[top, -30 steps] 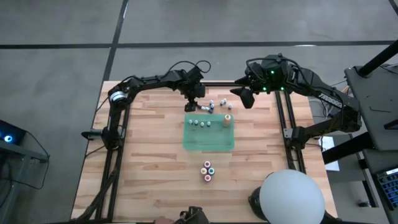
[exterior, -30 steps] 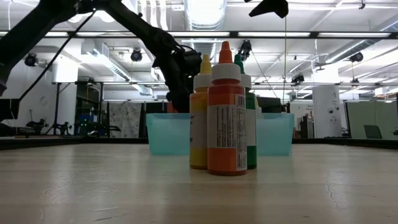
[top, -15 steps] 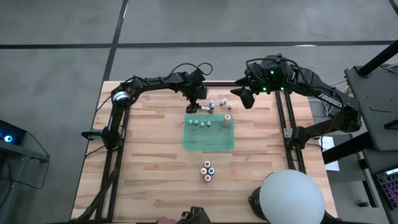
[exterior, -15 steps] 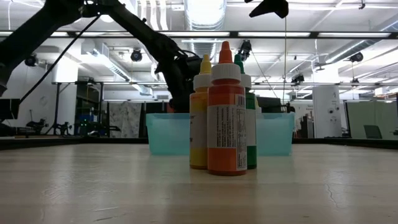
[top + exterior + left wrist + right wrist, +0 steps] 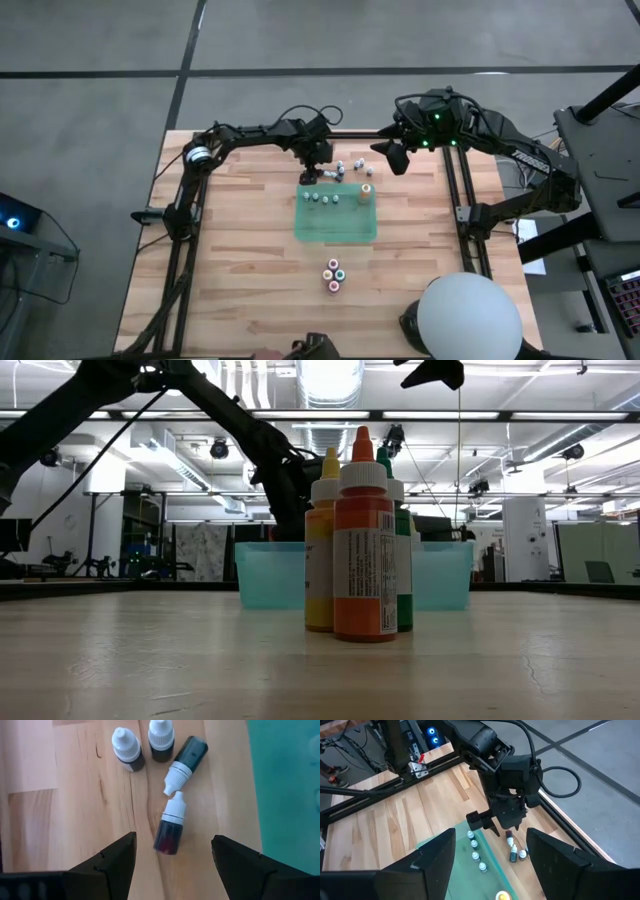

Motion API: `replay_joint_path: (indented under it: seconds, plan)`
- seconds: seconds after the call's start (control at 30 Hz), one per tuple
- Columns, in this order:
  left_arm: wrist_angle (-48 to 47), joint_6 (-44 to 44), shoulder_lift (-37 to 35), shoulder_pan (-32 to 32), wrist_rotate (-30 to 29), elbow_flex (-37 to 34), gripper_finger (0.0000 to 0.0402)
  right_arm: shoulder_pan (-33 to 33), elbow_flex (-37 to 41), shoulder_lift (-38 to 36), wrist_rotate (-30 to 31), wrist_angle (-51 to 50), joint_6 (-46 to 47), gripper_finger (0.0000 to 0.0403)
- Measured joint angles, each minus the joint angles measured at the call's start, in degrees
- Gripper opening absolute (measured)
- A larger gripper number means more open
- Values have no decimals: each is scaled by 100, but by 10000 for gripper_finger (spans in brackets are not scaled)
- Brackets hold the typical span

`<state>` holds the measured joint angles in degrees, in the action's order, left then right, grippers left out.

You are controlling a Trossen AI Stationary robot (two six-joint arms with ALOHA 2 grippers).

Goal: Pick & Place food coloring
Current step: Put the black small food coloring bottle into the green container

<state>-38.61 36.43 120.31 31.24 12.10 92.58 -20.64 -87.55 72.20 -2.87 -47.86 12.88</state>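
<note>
Hovering: left gripper (image 5: 172, 865), fingers spread, over small dark white-capped plastic dropper bottle (image 5: 169, 826) lying on the wooden table (image 5: 75, 785), at 12 o'clock of green bin (image 5: 336, 214). Likely light, rigid, roll-prone; pinch mid-body. Right gripper (image 5: 388, 155) idle, fingers apart.

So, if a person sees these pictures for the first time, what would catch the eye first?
Probably the left gripper, open above four tiny white-capped bottles on the wood beside the green bin; two stand, two lie down. Next, the cluster of tall bottles near the table's middle, filling the low view.
</note>
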Motion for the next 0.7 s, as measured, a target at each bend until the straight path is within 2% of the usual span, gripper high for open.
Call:
replay_joint_path:
  seconds: [0.2, 0.7]
  plan:
    - [2, 250, 0, 0, -2, 0, 229, -1, 2, 0, 0, 0, 0, 233]
    - [-19, 221, 263, -4, -68, -3, 229, 0, 2, 0, -2, -9, 24, 233]
